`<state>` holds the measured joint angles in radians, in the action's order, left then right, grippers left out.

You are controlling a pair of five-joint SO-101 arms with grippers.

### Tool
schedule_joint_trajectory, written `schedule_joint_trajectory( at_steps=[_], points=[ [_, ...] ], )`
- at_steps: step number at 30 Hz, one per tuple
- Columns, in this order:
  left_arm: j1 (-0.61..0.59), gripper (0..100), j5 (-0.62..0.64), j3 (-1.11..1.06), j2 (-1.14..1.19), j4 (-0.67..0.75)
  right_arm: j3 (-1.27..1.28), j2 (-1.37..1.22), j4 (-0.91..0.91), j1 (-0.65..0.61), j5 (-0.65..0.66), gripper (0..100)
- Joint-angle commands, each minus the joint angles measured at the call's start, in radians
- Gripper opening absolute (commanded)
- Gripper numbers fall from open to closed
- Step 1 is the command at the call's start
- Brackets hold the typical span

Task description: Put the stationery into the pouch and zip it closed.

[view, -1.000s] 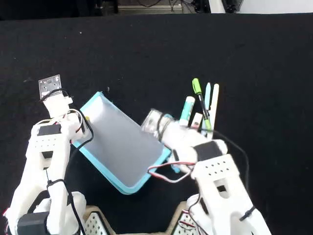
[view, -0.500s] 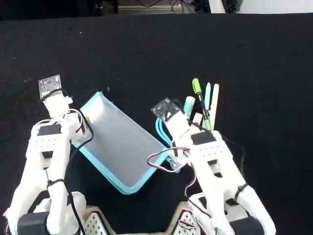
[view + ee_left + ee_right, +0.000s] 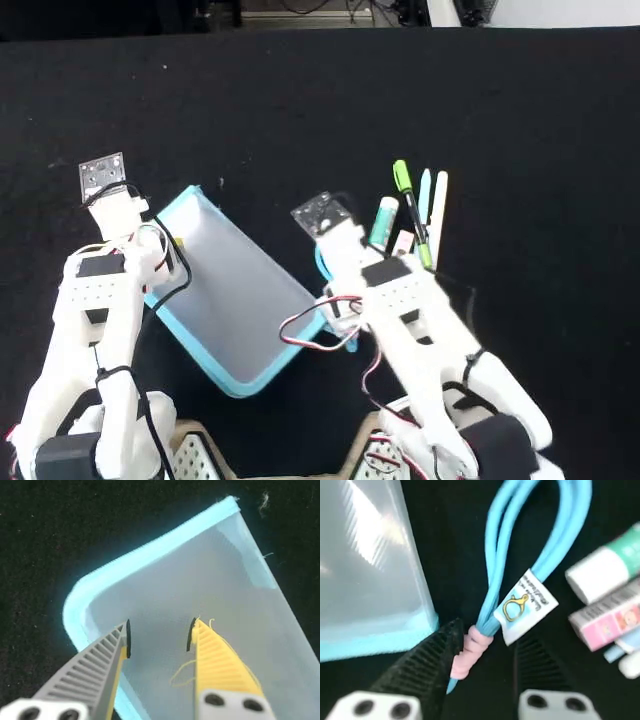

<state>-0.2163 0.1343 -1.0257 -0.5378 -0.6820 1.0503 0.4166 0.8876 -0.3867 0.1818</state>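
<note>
1. High view: pouch (image 3: 235,300) lay flat and tilted on the black table (image 3: 300,100), between the 2 arms.
2. Left arm (image 3: 100,290) was at the pouch's far left corner. Right arm (image 3: 400,300) was just beside the pouch's right edge.
3. Stationery lay on the table right of the pouch, outside it: green marker (image 3: 405,190), 2 pale pens (image 3: 425,195), and glue stick (image 3: 382,222), side by side and roughly parallel.
4. Left wrist view: left gripper (image 3: 159,636) was over the pouch near its rounded blue-trimmed corner. Its fingers were spread and grasped nothing; I can't tell whether they touched the pouch.
5. Right wrist view: right gripper (image 3: 487,642) straddled a blue looped cord (image 3: 489,612), 1 finger on each side.
6. A pink band (image 3: 470,647) bound the cord's strands and touched 1 finger. There was a gap to the other finger, so the fingers were spread, not clamped.
7. White tag (image 3: 525,605) hung on the cord just above the band.
8. A pouch corner lay just beside the cord. The glue stick and a small pink box (image 3: 612,617) lay on the cord's other side, apart from it.
9. I couldn't tell whether the zip was closed.
</note>
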Motion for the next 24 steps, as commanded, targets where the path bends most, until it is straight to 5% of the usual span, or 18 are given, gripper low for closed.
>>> schedule_joint_trajectory(
  at_steps=[1, 8, 11, 15, 20, 24],
  points=[
    [0.001, 21, 0.005, 0.064, -0.011, 0.0, -0.033, -0.021, -0.075, -0.021, -0.009, 15.2],
    [0.001, 21, 0.005, 0.064, -0.011, 0.0, -0.03, -0.084, -0.087, 0.061, -0.002, 14.4],
    [0.001, 21, 0.005, 0.064, -0.011, 0.0, -0.054, -0.067, -0.035, 0.164, 0.052, 2.2],
    [0.001, 21, 0.005, 0.064, -0.011, 0.002, -0.079, 0.036, 0.063, 0.284, 0.094, 0.8],
    [0.001, 21, 0.005, 0.064, -0.011, 0.003, -0.064, 0.2, 0.262, 0.311, 0.101, 3.4],
    [0.001, 21, 0.005, 0.064, -0.011, 0.003, -0.074, 0.283, 0.402, 0.318, 0.186, 17.1]
  ],
)
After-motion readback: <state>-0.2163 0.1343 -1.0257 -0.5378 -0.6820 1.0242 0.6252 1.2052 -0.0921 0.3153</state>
